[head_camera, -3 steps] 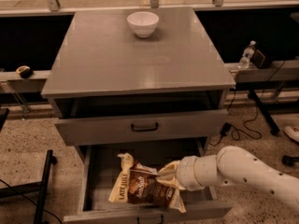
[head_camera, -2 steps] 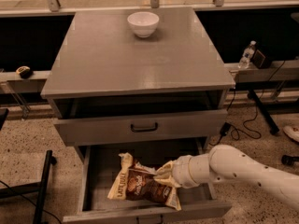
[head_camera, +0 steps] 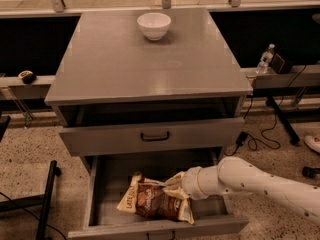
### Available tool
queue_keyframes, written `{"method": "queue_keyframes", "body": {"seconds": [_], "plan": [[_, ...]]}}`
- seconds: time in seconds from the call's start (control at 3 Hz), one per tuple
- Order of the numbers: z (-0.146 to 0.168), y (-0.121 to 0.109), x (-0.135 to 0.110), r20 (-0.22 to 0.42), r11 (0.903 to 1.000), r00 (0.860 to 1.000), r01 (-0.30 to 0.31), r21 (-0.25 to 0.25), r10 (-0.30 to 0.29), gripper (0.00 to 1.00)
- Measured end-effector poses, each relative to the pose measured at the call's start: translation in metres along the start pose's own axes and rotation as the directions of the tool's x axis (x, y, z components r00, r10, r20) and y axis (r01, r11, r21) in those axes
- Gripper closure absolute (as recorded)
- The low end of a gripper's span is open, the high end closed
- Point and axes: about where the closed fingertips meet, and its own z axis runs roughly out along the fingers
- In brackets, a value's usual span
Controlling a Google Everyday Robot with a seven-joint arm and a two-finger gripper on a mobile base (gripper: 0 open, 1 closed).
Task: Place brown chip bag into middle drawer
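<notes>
Two drawers stand pulled out of the grey table (head_camera: pixel 150 69) that fills the middle of the frame, and all the action is down low! The white arm (head_camera: pixel 260 181) sweeps in from the lower right corner, reaching leftward over the middle drawer (head_camera: pixel 107 196), the wide grey tray at the bottom centre of the frame with its flat floor and low side walls showing. At the arm's tip, the tool (head_camera: pixel 176 182) sits right against the upper right corner of the brown chip bag (head_camera: pixel 152 201), and that tan-edged corner lifts up into it, with the tool opening to release the bag's edge. As for the bag itself, it lies inside the middle drawer, tilted slightly, resting on the drawer floor toward the front wall and a little right of the drawer's centre, with pale lettering readable along its left edge and a round logo on its dark face. Bare drawer floor shows to the left of the bag and behind it. Just above, the upper drawer (head_camera: pixel 100 139) sticks out a shorter way, its black bar handle (head_camera: pixel 154 136) dead centre on the front panel. Up top, a white bowl (head_camera: pixel 154 25) stands near the far edge of the table. Off at the right, a water bottle (head_camera: pixel 265 59) stands upright on a low ledge.
</notes>
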Motion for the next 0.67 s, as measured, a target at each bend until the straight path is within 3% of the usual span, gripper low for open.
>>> {"method": "queue_keyframes", "body": {"seconds": [0.33,0.67], "plan": [[0.0013,-0.0007,0.0012,0.003,0.9999,1.0,-0.01,0.0,0.01,0.05],[0.0013,-0.0007,0.0012,0.003,0.9999,1.0,-0.01,0.0,0.01,0.0]]}}
